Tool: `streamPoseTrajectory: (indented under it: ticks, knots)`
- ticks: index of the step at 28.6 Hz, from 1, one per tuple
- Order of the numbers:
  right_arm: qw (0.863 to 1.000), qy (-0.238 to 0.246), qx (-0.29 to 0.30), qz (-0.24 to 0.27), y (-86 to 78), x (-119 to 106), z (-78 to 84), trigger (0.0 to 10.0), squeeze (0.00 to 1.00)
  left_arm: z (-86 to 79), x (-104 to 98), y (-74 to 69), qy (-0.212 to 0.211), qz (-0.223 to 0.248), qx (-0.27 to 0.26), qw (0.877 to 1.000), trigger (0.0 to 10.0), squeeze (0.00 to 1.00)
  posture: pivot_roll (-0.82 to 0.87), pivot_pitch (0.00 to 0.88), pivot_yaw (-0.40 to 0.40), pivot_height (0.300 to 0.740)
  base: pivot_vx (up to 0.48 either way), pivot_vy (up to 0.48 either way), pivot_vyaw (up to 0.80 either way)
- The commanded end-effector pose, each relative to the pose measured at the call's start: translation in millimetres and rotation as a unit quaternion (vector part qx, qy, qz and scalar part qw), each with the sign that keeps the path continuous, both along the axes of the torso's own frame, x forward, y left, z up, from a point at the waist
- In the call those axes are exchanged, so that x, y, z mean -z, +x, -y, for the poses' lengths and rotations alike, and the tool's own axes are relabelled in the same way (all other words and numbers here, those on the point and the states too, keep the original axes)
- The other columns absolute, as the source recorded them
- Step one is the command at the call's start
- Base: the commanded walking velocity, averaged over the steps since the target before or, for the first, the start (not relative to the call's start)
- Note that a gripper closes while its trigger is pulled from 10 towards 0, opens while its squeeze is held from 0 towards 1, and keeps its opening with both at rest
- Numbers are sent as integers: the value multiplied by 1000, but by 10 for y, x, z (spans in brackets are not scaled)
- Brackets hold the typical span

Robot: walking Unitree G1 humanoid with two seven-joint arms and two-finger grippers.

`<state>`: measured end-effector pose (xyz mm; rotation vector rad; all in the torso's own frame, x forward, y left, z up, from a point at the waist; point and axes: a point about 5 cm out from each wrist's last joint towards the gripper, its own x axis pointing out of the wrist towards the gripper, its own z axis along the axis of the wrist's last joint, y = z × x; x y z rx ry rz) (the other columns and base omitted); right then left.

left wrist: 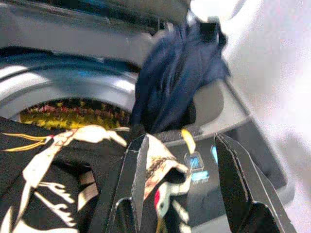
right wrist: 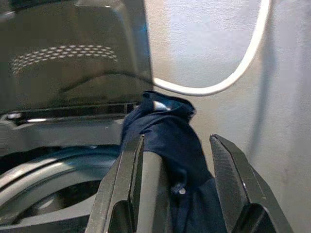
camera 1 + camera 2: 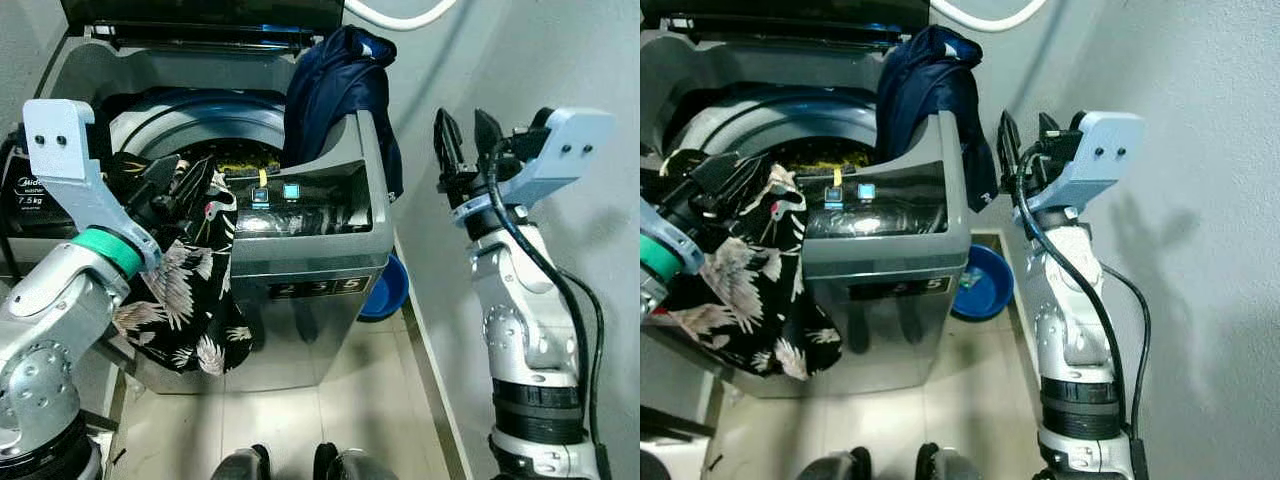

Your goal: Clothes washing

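Head eyes look down on the washing machine; wrist cameras view it closer.

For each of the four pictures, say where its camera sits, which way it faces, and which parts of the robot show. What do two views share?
Left eye: head, looking down at the washing machine; both arms show.
Right eye: same, shifted.
Left wrist: along the open left gripper, black patterned garment at one finger.
Right wrist: along the open right gripper.
Shared: both wrist views show the navy garment.
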<state>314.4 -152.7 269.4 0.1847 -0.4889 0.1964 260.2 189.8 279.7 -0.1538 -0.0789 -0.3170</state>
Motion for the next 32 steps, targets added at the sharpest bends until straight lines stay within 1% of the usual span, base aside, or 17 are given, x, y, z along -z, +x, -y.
streamPoseTrajectory:
  ticks: [1, 3, 4, 5, 6, 8, 9, 11, 12, 13, 15, 16, 19, 23, 25, 30, 32]
  knots:
    - [1000, 0, 6, 0, -28, -33, 110, 10000, 0, -26, -48, 24, 44, -1, 3, 999, 10000, 0, 27, 107, 15, 740, 0, 0, 0]
    - [1000, -18, 8, 2, -23, -80, 155, 10000, 0, -97, -152, 92, 126, 19, -28, 991, 10000, 0, 23, 107, 18, 740, 0, 0, 0]
    - [1000, -24, 8, 1, -27, -95, 169, 10000, 0, -126, -189, 118, 153, 25, -42, 987, 10000, 0, 23, 107, 18, 740, 0, 0, 0]
    - [1000, -24, 8, 1, -27, -95, 169, 10000, 0, -126, -189, 118, 153, 25, -42, 987, 10000, 0, 23, 107, 18, 740, 0, 0, 0]
    - [999, -43, 5, -3, -45, -103, 188, 10000, 0, -211, -237, 187, 157, 27, -75, 984, 10000, 0, 7, 104, 19, 740, 0, 0, 0]
    - [999, -43, 5, -3, -45, -103, 188, 10000, 0, -211, -237, 187, 157, 27, -75, 984, 10000, 0, 7, 104, 19, 740, 0, 0, 0]
    - [999, -53, 1, -9, -67, -102, 202, 10000, 0, -222, -236, 184, 173, 34, -72, 982, 10000, 0, -1, 103, 14, 740, 0, 0, 0]
    - [997, -74, -5, -19, -119, -90, 233, 10000, 0, -203, -177, 133, 209, 35, -51, 976, 10000, 0, -7, 94, 8, 740, 0, 0, 0]
    - [997, -74, -5, -19, -119, -90, 233, 10000, 0, -203, -177, 133, 209, 35, -51, 976, 10000, 0, -7, 94, 8, 740, 0, 0, 0]
    - [996, -86, -8, -27, -160, -80, 255, 10000, 0, -175, -137, 66, 230, 35, -32, 972, 10000, 0, -10, 91, 4, 740, 0, 0, 0]
    - [994, -98, -9, -40, -215, -72, 302, 10000, 0, -123, -61, -51, 236, 17, 22, 971, 10000, 0, -10, 90, 4, 740, 0, 0, 0]
    - [994, -98, -9, -40, -215, -72, 302, 10000, 0, -123, -61, -51, 236, 17, 22, 971, 10000, 0, -10, 90, 4, 740, 0, 0, 0]
    - [990, -125, -12, -62, -292, 0, 358, 10000, 0, -54, -20, -211, 239, 12, 83, 967, 10000, 0, -9, 92, 12, 740, 0, 0, 0]
    - [985, -158, -19, -67, -326, 11, 369, 10000, 0, 57, -28, -382, 278, 33, 170, 945, 10000, 0, -7, 119, 21, 740, 0, 0, 0]
    - [984, -162, -22, -67, -332, -1, 364, 10000, 0, 54, -29, -388, 286, 36, 175, 941, 10000, 0, -7, 115, 25, 740, 0, 0, 0]
    - [983, -168, -25, -70, -358, -31, 341, 10000, 0, -27, -100, -351, 315, 43, 133, 939, 10000, 0, 4, 132, 37, 740, 0, 0, 0]
    - [981, -175, -30, -74, -369, -41, 340, 10000, 0, -115, -119, -371, 334, 32, 110, 936, 10000, 0, 8, 144, 38, 740, 0, 0, 0]
